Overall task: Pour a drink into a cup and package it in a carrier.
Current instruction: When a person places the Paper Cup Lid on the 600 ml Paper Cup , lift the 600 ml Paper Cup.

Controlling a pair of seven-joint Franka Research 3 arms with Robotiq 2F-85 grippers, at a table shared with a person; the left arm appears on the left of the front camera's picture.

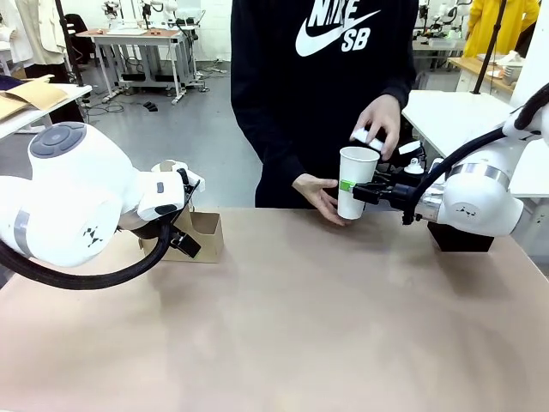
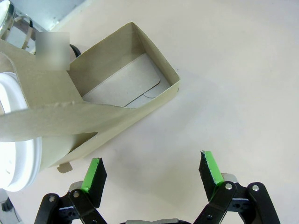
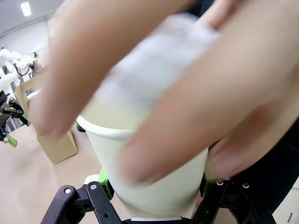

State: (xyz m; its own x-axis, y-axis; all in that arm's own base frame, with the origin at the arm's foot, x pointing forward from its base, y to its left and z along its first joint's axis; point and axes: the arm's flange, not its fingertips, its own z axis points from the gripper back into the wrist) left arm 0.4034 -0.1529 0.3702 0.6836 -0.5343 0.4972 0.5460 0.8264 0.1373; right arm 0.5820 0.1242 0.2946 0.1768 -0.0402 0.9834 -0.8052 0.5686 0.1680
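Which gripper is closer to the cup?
Right. The right gripper is shut on the cup. The left gripper is open by the carrier, far across the table from the cup.

Carrier (image 1: pixel 204 233) left on table (image 1: pixel 283 318); cup (image 1: pixel 357 176) right, in right gripper (image 1: pixel 353 190); lid (image 1: pixel 366 136) seemingly above.
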